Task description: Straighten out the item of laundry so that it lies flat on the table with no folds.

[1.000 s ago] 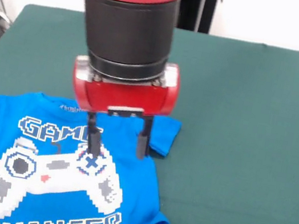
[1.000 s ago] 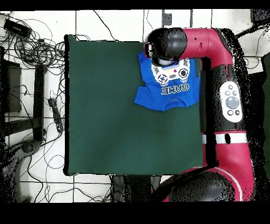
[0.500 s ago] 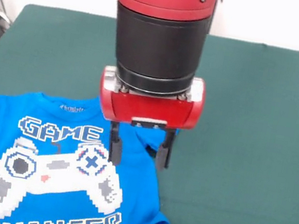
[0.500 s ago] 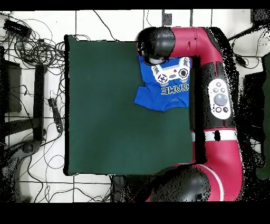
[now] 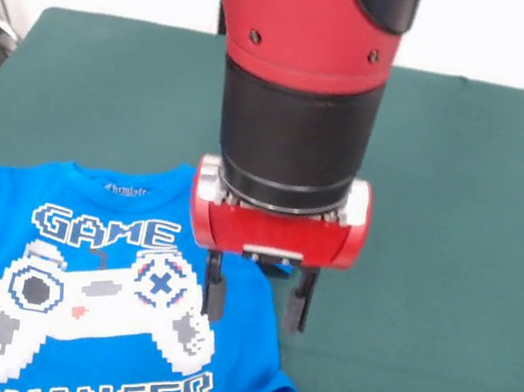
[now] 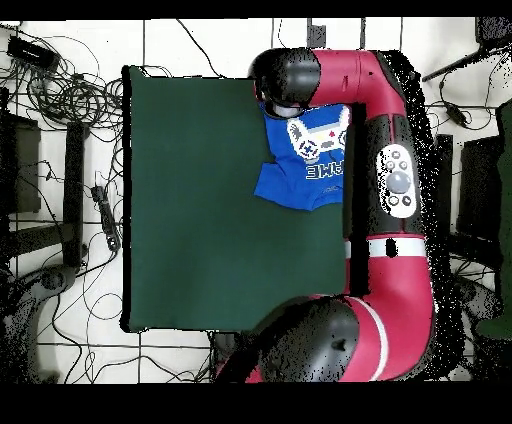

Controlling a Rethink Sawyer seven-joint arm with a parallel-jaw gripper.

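The bright blue T-shirt (image 5: 92, 298) lies print-up on the dark green table (image 5: 436, 247), at the front view's lower left, running off the bottom edge. Its white controller print and "GAME" lettering show. Its right sleeve is hidden behind my wrist and its right hem curls up near the bottom. My gripper (image 5: 256, 300) hangs open and empty over the shirt's right edge, one finger (image 5: 213, 294) over the cloth, the other over the felt. In the overhead view the shirt (image 6: 305, 165) lies at the table's upper right, my arm (image 6: 290, 85) above it.
Cables and stands (image 6: 60, 130) lie on the floor to the left of the table in the overhead view. The arm's red links (image 6: 390, 180) run along the table's right side. Open green felt spreads to the right of the shirt in the front view.
My gripper has moved right and down, from over the controller print to the shirt's right edge. It stays open. The shirt has not moved.
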